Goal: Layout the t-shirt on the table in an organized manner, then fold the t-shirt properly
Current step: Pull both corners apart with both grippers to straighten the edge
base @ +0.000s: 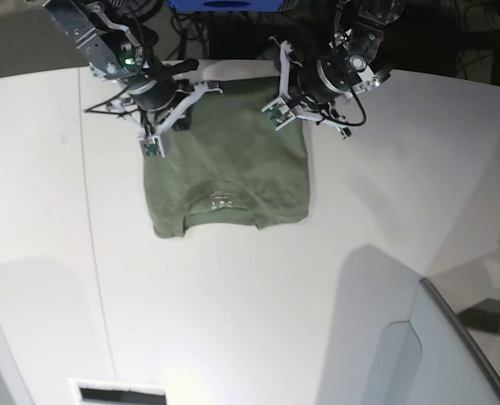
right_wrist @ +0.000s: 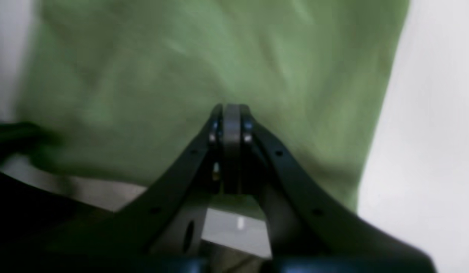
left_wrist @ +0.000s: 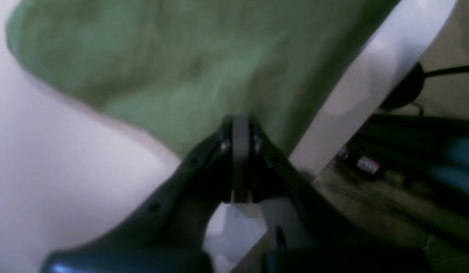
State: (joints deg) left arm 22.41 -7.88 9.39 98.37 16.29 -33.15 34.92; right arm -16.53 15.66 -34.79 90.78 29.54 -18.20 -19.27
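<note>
Base camera looks down from overhead; both wrist cameras closely face the t-shirt (base: 224, 173).

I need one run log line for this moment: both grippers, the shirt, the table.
left gripper: shut on shirt | right gripper: shut on shirt | shirt: on table, collar toward camera in base view, both grips at far edge

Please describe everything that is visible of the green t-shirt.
The t-shirt is plain olive-green soft cloth. It lies on the white table, sleeves folded in, collar with a pale label toward the camera. The shut left gripper and the shut right gripper are at its far edge near the corners; the blur hides any pinch.
</note>
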